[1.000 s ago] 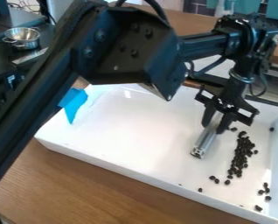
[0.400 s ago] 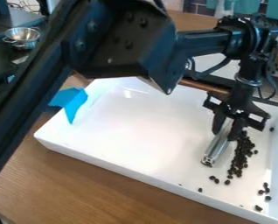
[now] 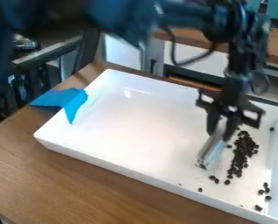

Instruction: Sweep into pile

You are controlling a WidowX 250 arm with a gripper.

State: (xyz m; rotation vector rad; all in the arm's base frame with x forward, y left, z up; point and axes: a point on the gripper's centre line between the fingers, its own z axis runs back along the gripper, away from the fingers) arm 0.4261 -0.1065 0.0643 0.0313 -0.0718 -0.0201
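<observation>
Claw (image 3: 221,132) near dark beans (image 3: 242,150), blue tape (image 3: 55,98) across tray (image 3: 135,169) rim

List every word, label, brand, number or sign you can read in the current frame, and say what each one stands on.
None: no text can be read.
White tray: no lettering visible on it.
Blue piece at the tray's edge: no lettering visible.
Metal piece in the jaws: blurred; any marking could not be read.
Small pale mark on the dark equipment at the left: too small to tell whether it is print.
</observation>
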